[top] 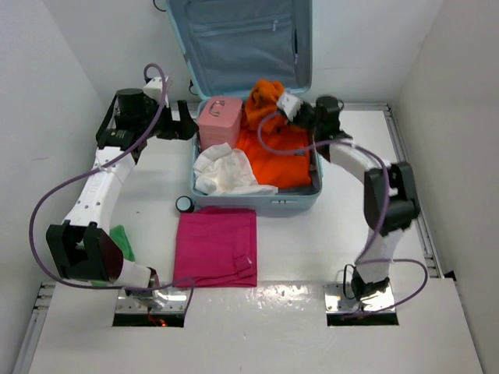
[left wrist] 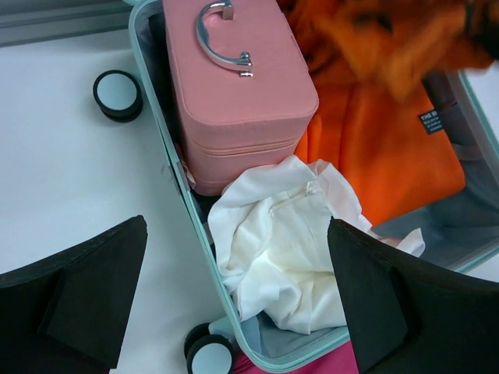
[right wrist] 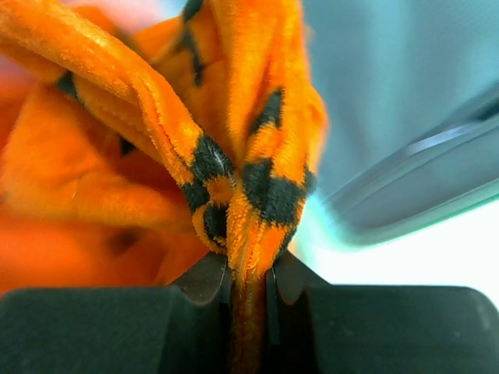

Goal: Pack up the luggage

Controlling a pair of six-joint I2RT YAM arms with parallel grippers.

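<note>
- Noting large pale aqua-blue hard-shell suitcase [top: 257,204] lying open mid white worktop [top: 156,202], lid standing upright behind.
- Finding inside: boxy pink vanity case [left wrist: 234,86] rear left, crumpled white garment [left wrist: 288,249] before it, orange garment [left wrist: 390,148] at right.
- Recording left gripper [left wrist: 236,234] hovering over suitcase's left edge, jaws gaping wide, gripping nothing.
- Recording right gripper [right wrist: 248,276] over rear right, jaws clamping orange-and-black plush fabric [right wrist: 257,187].
- Noting folded magenta cloth [top: 218,245] lying just before suitcase.

White table [top: 156,187] fills the view, plain white walls [top: 39,93] closing in on left, far and right edges. Metal rail [top: 398,136] runs along the right edge; bright glare [top: 288,293] sits at the near edge.
</note>
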